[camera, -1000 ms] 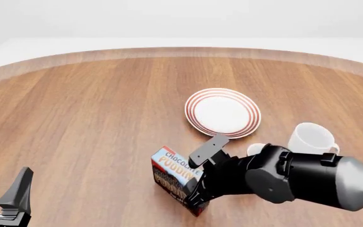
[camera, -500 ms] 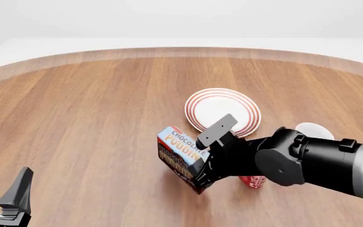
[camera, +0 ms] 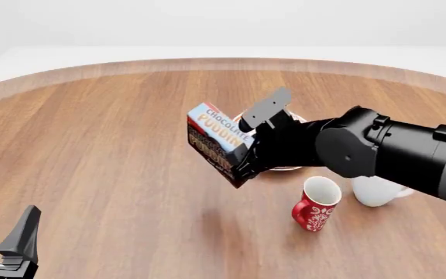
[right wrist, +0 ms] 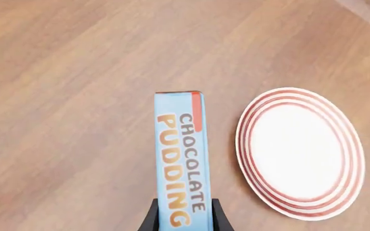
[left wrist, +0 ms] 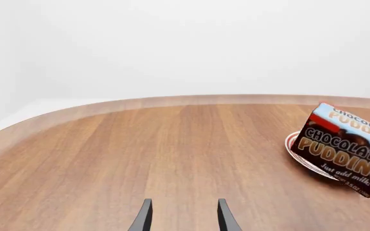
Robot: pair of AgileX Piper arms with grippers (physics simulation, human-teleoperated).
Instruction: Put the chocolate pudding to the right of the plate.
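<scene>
Whereas a second ago the chocolate pudding (camera: 216,141) stood on the table (camera: 99,151) at 7 o'clock of the plate (right wrist: 298,152), it is now carried clear of the wood, clamped in the right gripper (camera: 248,146) and held at the plate's 9 o'clock edge. Carriage is judged underway; the 3 o'clock side remains unreached, with a red mug (camera: 315,204) and white mug (camera: 378,190) noted nearby. The left gripper (left wrist: 182,217) is parked, jaws parted, empty.

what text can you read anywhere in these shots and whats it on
"CHOCOLATE PUDDING": light blue top of the chocolate pudding carton, held in the right gripper.
"CHOCOLATE PUDDING": the carton's dark brown front.
"Just add milk!": small line under that.
Tinier print below it: unreadable.
Red mug: pattern only, no words.
</scene>
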